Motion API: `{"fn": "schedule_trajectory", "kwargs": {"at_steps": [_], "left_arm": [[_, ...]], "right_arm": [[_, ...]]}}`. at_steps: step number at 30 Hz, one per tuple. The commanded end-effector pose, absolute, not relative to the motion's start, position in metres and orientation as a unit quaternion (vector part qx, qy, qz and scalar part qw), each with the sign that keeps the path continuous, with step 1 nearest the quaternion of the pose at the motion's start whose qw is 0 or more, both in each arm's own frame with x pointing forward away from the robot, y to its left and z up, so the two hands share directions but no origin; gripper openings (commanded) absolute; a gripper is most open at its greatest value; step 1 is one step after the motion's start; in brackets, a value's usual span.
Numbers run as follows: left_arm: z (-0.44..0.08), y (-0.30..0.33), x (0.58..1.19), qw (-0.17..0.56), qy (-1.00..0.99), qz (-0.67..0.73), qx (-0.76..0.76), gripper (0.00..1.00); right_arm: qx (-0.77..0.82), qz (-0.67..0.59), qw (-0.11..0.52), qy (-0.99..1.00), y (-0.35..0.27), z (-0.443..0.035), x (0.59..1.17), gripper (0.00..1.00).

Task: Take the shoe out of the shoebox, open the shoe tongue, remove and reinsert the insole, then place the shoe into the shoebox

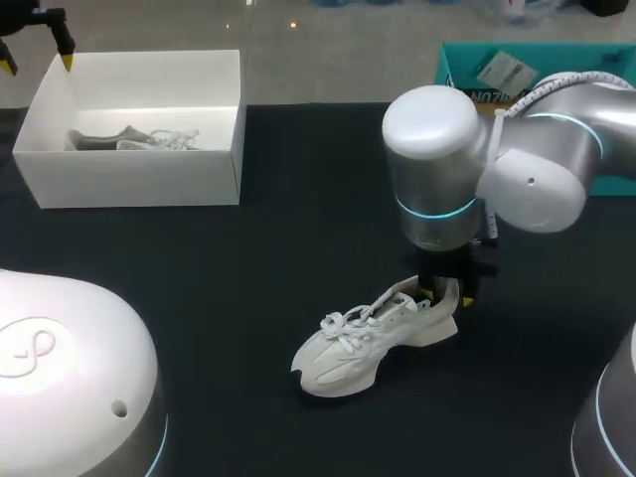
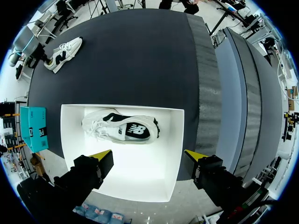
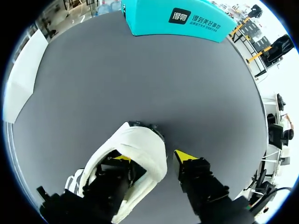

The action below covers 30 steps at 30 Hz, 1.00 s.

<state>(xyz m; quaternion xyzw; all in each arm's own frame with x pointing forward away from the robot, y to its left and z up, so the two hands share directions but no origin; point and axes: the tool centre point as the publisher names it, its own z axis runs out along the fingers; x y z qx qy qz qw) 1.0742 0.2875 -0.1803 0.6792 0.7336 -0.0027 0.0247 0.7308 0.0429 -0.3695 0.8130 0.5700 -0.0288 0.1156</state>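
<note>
- shoe (image 1: pixel 373 338): off-white upper, white laces; black patches show in the left wrist view
- second shoe (image 2: pixel 124 129): white, with black side panels and a white mark on the black
- shoebox (image 1: pixel 129 179): plain white, inside and out
- table (image 1: pixel 248 268): matte black
- flat box (image 3: pixel 149 23): teal, black label with white print
- left gripper (image 2: pixel 148 155), right gripper (image 3: pixel 152 157): black bodies, yellow tips
- right arm (image 1: pixel 477 169): silver-grey, cyan light ring

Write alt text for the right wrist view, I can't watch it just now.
The right gripper straddles the heel wall of the white shoe, one finger inside the opening, the other outside with a slight gap. The shoe lies on the dark table, a teal box beyond it.
</note>
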Motion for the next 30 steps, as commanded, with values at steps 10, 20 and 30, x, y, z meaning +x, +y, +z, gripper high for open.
{"fn": "schedule_trajectory", "kwargs": {"at_steps": [10, 20, 30], "left_arm": [[-0.18, 0.287, 1.073, 0.025, 0.734, -0.001, 0.679, 1.0], [-0.18, 0.287, 1.073, 0.025, 0.734, -0.001, 0.679, 1.0], [-0.18, 0.287, 1.073, 0.025, 0.734, -0.001, 0.679, 1.0]], "right_arm": [[0.732, 0.094, 0.049, 0.673, 0.056, -0.303, 0.707, 1.0], [0.4, 0.193, -0.026, 0.896, 0.068, -0.271, 0.696, 1.0], [0.215, 0.203, -0.056, 0.953, 0.059, -0.273, 0.682, 1.0]]}}
